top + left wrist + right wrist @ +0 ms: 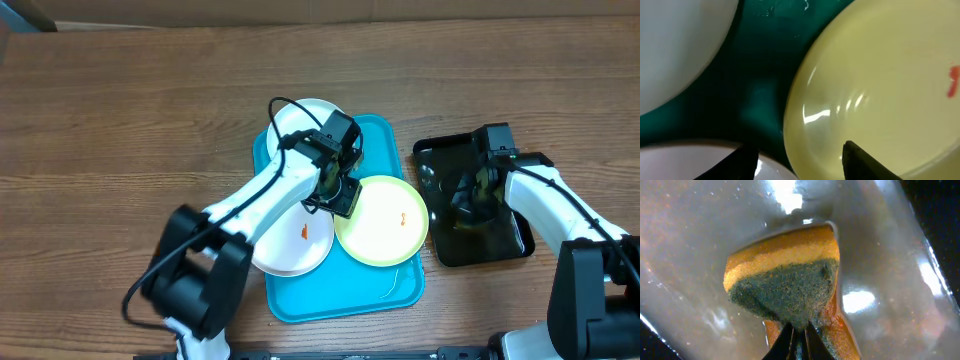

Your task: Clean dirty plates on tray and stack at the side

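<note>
Three plates lie on the blue tray [385, 290]: a white plate [300, 118] at the back, a white plate [295, 248] with an orange smear at the front left, and a yellow-green plate [385, 225] with an orange smear at the right. My left gripper [340, 190] is open low over the tray, its fingers [800, 162] straddling the yellow-green plate's left rim [795, 115]. My right gripper [478, 185] is over the black tray [505, 240], shut [799, 340] on an orange sponge with a dark green scouring face [785, 287].
The black glossy tray [880, 240] is wet and stands right of the blue tray. Bare wooden tabletop [120, 130] lies to the left and behind. Cables [275, 105] run along the left arm.
</note>
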Controlling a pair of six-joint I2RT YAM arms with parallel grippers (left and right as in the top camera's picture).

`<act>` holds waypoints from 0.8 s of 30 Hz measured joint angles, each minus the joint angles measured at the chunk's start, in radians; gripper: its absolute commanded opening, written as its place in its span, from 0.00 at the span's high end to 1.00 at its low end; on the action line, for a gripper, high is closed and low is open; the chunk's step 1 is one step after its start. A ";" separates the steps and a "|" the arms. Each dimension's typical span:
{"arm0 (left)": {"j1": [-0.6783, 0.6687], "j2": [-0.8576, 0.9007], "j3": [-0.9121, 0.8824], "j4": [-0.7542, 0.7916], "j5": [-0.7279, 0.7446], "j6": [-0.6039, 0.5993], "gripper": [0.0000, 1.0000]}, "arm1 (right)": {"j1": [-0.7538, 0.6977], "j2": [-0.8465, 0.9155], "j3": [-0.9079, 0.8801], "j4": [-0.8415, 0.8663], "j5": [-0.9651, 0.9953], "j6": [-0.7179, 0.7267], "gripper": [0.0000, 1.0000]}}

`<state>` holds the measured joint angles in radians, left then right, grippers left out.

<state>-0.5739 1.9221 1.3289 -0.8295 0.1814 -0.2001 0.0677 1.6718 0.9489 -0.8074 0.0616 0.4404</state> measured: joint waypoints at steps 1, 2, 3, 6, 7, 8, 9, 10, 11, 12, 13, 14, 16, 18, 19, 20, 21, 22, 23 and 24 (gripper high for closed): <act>0.000 0.020 0.000 0.016 -0.001 0.001 0.52 | 0.000 0.000 0.000 0.000 -0.003 0.000 0.96; 0.000 0.034 0.000 0.029 -0.002 0.005 0.64 | 0.000 0.000 0.000 -0.002 -0.007 0.001 0.96; 0.000 0.053 0.000 0.045 -0.002 0.012 0.74 | 0.000 0.000 0.000 -0.002 -0.010 0.000 0.96; 0.000 0.084 0.000 0.070 0.000 0.024 0.96 | 0.000 0.000 0.000 -0.005 -0.029 0.000 0.96; 0.000 0.086 0.003 0.072 0.002 0.025 0.96 | 0.000 0.000 0.000 -0.008 -0.035 0.000 0.96; 0.000 0.086 0.006 0.072 0.005 0.029 0.96 | 0.000 0.000 0.000 -0.011 -0.041 0.000 0.96; 0.000 0.087 0.009 0.071 0.008 0.032 0.96 | 0.000 0.000 0.000 -0.017 -0.049 0.000 0.96; 0.000 0.087 0.011 0.071 0.009 0.032 0.96 | 0.000 0.000 0.000 -0.024 -0.055 0.000 0.96; 0.000 0.089 0.013 0.071 0.010 0.032 0.96 | 0.000 0.000 0.000 -0.033 -0.060 0.000 0.96; 0.000 0.089 0.013 0.071 0.010 0.032 0.96 | 0.000 0.000 0.001 -0.043 -0.064 0.000 0.96; 0.000 0.089 0.013 0.071 0.011 0.032 0.96 | 0.000 -0.001 0.003 -0.055 -0.070 -0.003 0.96; 0.000 0.089 0.013 0.071 0.013 0.032 0.96 | 0.000 -0.003 0.008 -0.071 -0.075 -0.008 0.96; 0.003 0.090 0.013 0.071 0.020 0.032 0.96 | 0.000 -0.019 0.021 -0.113 -0.085 -0.020 0.96; 0.006 0.090 0.013 0.070 0.030 0.032 0.96 | 0.000 -0.039 0.028 -0.140 -0.091 -0.027 0.96; 0.010 0.091 0.013 0.071 0.038 0.032 0.96 | 0.000 -0.057 0.034 -0.157 -0.094 -0.031 0.96; 0.014 0.092 0.013 0.071 0.050 0.032 0.96 | 0.000 -0.082 0.042 -0.167 -0.101 -0.039 0.96; 0.019 0.093 0.013 0.071 0.059 0.032 0.96 | 0.002 -0.108 0.049 -0.172 -0.111 -0.050 0.96; 0.023 0.094 0.013 0.071 0.070 0.032 0.96 | 0.005 -0.133 0.055 -0.172 -0.124 -0.063 0.96; 0.028 0.096 0.013 0.071 0.082 0.032 0.96 | 0.008 -0.154 0.061 -0.173 -0.141 -0.075 0.96; 0.033 0.097 0.013 0.071 0.092 0.032 0.96 | 0.016 -0.182 0.068 -0.172 -0.163 -0.089 0.96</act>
<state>-0.5407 2.0193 1.3418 -0.7586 0.2737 -0.1680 0.0837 1.4902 1.0164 -0.9798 -0.1013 0.3519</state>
